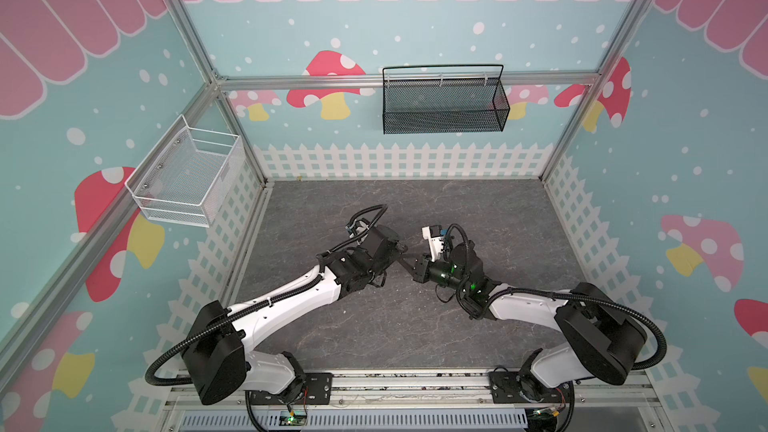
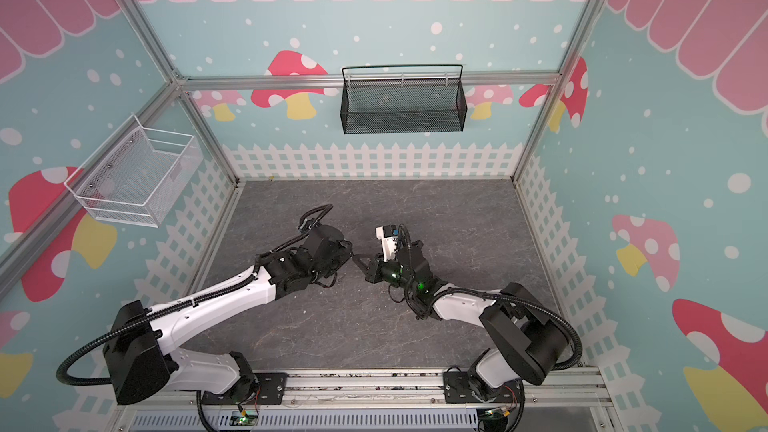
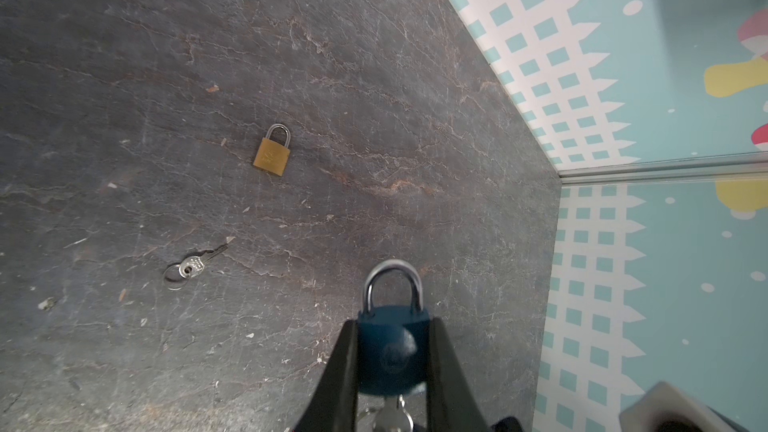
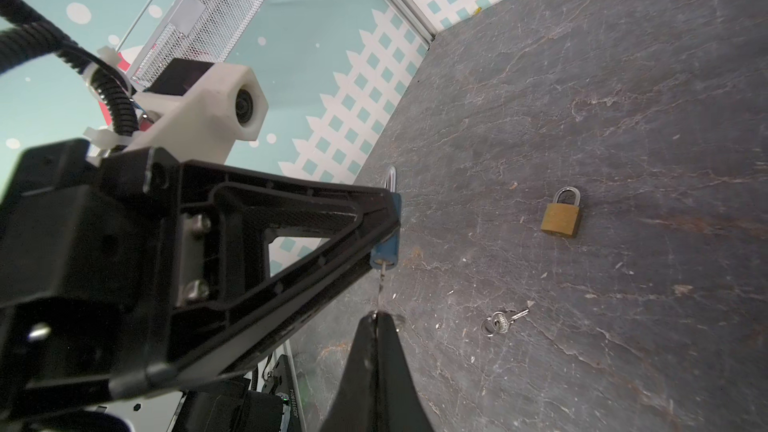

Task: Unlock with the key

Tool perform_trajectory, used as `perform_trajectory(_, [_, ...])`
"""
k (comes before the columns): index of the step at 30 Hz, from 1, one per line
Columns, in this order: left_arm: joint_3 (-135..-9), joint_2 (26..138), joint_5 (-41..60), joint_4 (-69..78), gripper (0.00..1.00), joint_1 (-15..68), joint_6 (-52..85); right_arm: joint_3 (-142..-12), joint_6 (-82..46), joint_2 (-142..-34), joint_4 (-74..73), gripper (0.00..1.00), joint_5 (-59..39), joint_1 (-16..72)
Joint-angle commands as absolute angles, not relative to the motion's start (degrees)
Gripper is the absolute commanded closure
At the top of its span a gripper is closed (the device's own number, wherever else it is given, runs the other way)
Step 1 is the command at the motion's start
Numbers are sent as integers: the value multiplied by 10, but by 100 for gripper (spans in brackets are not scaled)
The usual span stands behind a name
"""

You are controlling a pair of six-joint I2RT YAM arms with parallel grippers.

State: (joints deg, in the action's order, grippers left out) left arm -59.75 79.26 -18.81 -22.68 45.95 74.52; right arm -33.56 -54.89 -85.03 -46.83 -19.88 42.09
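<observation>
My left gripper [image 3: 392, 328] is shut on a blue-bodied padlock [image 3: 392, 351] and holds it above the table with its silver shackle pointing away from the wrist. In the right wrist view the same padlock [image 4: 386, 234] shows edge-on. The key [image 4: 379, 288], slim and grey, runs from my right gripper [image 4: 378, 317] to the padlock's keyhole end. The right gripper is shut on the key's head. How deep the blade sits I cannot tell. In both top views the left gripper [image 1: 400, 248] and the right gripper [image 1: 407, 260] meet tip to tip over the middle of the table.
A brass padlock [image 3: 272, 155] lies flat on the dark stone-patterned table [image 1: 478, 209]. A second small key on a ring [image 3: 191, 270] lies near it. A white wire basket [image 1: 187, 176] hangs on the left wall and a black mesh basket [image 1: 444, 101] on the back wall.
</observation>
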Motion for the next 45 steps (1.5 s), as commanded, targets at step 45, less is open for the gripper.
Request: perform_trajectory(45, [-629, 788, -235, -228, 100, 484, 755, -381, -614, -769, -299, 79, -128, 445])
